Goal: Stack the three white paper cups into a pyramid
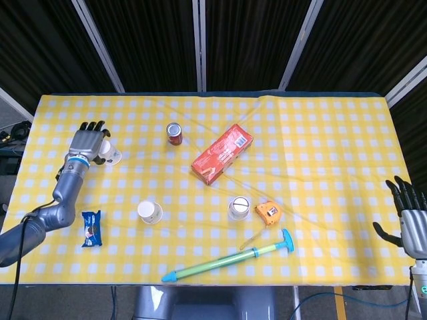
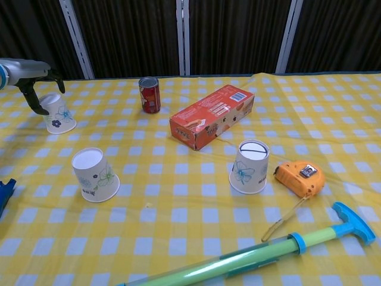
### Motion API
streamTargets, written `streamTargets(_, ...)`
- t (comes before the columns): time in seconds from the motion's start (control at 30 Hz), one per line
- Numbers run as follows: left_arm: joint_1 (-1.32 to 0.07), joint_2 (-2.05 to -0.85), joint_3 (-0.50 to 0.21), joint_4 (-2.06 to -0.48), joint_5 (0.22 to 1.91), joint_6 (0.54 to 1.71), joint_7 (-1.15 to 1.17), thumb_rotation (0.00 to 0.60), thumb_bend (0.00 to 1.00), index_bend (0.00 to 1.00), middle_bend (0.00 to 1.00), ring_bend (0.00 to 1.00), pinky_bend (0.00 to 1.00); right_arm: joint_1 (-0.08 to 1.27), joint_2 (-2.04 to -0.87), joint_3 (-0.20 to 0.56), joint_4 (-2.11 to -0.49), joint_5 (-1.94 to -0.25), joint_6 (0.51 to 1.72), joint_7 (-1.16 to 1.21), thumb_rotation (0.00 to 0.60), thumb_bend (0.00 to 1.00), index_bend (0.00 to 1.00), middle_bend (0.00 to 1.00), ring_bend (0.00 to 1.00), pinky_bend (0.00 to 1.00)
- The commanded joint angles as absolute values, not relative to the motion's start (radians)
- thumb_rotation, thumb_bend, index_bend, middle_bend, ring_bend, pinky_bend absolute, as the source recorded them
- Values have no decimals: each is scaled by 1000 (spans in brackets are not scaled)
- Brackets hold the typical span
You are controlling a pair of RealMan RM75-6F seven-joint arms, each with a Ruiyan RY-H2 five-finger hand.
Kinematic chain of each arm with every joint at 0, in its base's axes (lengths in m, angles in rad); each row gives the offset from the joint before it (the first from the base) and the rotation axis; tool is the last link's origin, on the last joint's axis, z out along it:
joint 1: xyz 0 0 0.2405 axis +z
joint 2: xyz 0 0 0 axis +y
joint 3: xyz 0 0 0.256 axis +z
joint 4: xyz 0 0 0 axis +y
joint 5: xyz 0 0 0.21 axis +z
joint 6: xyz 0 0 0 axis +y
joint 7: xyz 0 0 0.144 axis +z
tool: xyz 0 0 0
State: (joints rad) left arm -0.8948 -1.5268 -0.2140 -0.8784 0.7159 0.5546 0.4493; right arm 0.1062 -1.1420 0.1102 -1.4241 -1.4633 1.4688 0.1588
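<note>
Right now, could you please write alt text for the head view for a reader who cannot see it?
The robot's left hand reaches around the far-left paper cup on a yellow checked table. Two more cups stand nearer, among a can, an orange box and a tape measure; the right hand waits open at the table's edge.

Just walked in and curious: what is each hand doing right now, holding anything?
Left hand: partly open, closing around the far-left paper cup, not gripping it yet.
Right hand: open, holding nothing.

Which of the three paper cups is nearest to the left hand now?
The far-left paper cup, left of the red can. The left hand is right at it; the front-left cup and the cup beside the tape measure stand well away.
</note>
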Motion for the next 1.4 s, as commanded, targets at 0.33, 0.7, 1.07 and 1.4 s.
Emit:
streamTargets(0.33, -898, -1531, -196, -858, 717, 566, 420, 600, 445, 434, 0, 0, 0, 103, -1141, 114, -1417, -1465, 1480, 178, 600, 137, 0, 0, 0, 0)
streamTargets(0.7, -788, -1282, -182, -1320, 913, 777, 336, 600, 445, 391, 0, 0, 0, 90, -1127, 103, -1449, -1505, 1520, 178, 600, 136, 0, 0, 0, 0)
streamTargets(1.07, -668, -1148, -87, -1633, 1128, 931, 309, 600, 445, 392, 0, 0, 0, 77, -1117, 74, -1481, -1566, 1555, 164, 600, 136, 0, 0, 0, 0)
streamTargets(1.4, -602, -1154, 10, -1745, 1288, 1003, 372, 600, 445, 387, 0, 0, 0, 66, -1112, 55, -1506, -1606, 1582, 152, 600, 137, 0, 0, 0, 0)
